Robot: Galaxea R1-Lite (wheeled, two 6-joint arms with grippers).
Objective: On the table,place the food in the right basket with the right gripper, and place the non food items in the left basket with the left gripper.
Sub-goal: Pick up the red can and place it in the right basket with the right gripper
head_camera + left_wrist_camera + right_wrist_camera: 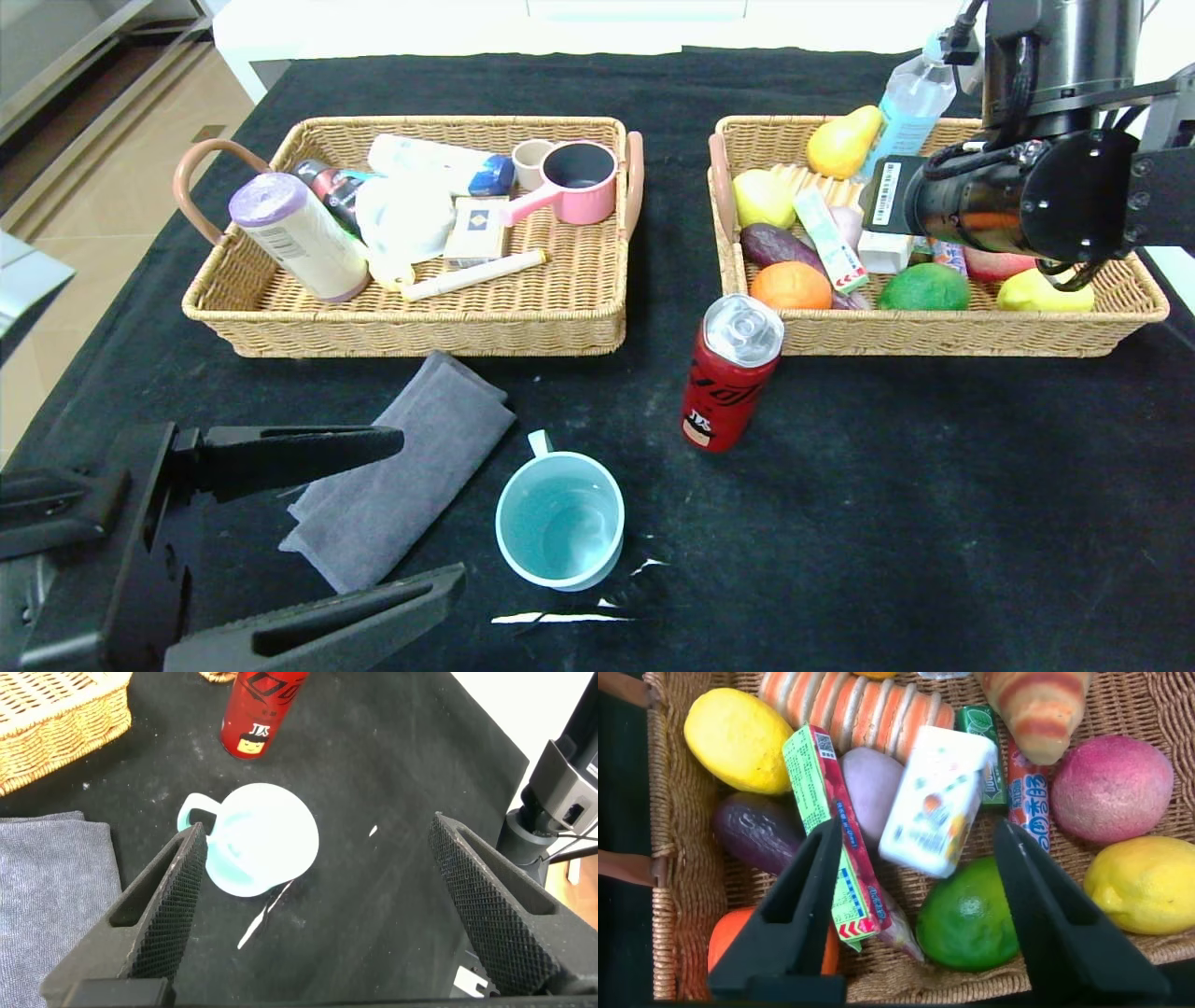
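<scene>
A red soda can [731,373] stands on the black table just in front of the right basket [934,331]. A light blue mug [560,518] and a folded grey cloth [401,476] lie nearer me. My left gripper [431,509] is open and empty, low at the front left. In the left wrist view, the left gripper [316,826] frames the mug [257,840]. My right gripper [917,831] is open and empty above the right basket, over a white carton [934,798] and a green lime [971,919]. In the head view my right arm [1027,196] hides its fingers.
The left basket [401,327] holds a pink pot [574,182], a purple-capped can [299,233] and several other items. The right basket holds fruit, bread and snack packs. A water bottle [915,98] stands at its far side.
</scene>
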